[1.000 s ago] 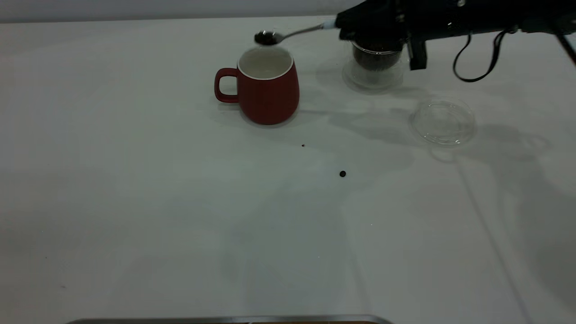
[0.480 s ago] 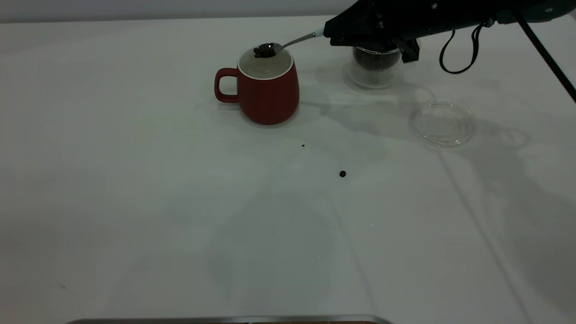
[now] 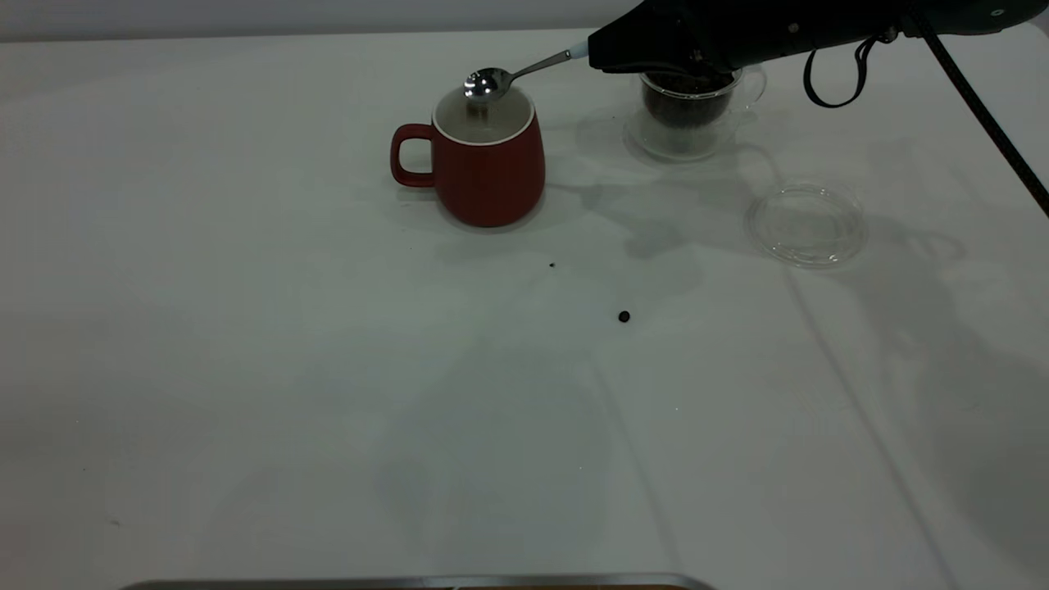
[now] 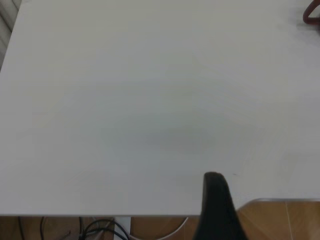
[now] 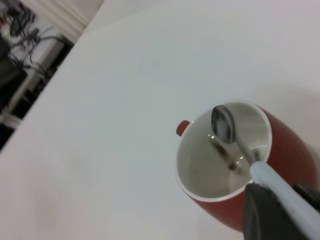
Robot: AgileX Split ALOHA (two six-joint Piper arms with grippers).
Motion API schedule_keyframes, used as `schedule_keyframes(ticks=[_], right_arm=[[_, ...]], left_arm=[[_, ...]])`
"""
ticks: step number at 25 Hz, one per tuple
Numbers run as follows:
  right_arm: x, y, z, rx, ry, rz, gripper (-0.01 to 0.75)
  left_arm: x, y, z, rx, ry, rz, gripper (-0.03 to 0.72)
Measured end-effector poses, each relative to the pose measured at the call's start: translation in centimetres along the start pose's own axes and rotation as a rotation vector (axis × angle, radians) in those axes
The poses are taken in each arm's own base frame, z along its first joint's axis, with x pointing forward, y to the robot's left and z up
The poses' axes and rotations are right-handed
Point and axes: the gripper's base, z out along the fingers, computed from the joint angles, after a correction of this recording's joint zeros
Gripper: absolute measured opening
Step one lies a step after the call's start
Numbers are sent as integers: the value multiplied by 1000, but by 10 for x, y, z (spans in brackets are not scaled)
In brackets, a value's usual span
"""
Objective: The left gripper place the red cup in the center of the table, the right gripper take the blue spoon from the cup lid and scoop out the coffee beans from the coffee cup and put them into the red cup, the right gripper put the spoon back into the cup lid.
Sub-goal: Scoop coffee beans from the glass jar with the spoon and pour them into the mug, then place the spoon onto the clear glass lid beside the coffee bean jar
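The red cup (image 3: 489,172) stands on the white table (image 3: 246,369) near the back centre, handle to the left. My right gripper (image 3: 606,51) is shut on the pale-blue handle of the blue spoon (image 3: 524,70). The spoon's steel bowl is tipped on its side above the cup's mouth and looks empty. In the right wrist view the spoon (image 5: 223,125) hangs over the red cup (image 5: 280,165), and a few coffee beans (image 5: 231,164) are dropping inside. The coffee cup (image 3: 687,106), with dark beans in it, stands behind the gripper. The cup lid (image 3: 806,222) lies empty at the right.
One stray bean (image 3: 624,316) and a small speck (image 3: 551,265) lie on the table in front of the red cup. The left wrist view shows one black finger (image 4: 215,205) over the table's near edge and a sliver of the red cup (image 4: 312,15).
The spoon came down over the red cup with beans in it, then rolled onto its side. Its bowl is now empty and beans fall into the cup.
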Motion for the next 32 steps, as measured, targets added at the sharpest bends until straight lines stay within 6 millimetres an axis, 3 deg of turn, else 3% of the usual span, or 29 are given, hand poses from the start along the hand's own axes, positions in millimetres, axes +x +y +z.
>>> schedule_keyframes(ticks=[11,20,27,32], right_arm=[[0,0,0,1,0,-88,109],[-12,9,-8,-21,4,290,109],[-41,12,-52,23,47,454,109],[-39,6,-88,103,101,550,109]], left_arm=[[0,0,0,0,0,0,577],[0,0,0,0,0,-3,577],[0,0,0,0,0,-3,577],[0,0,0,0,0,-3,577]])
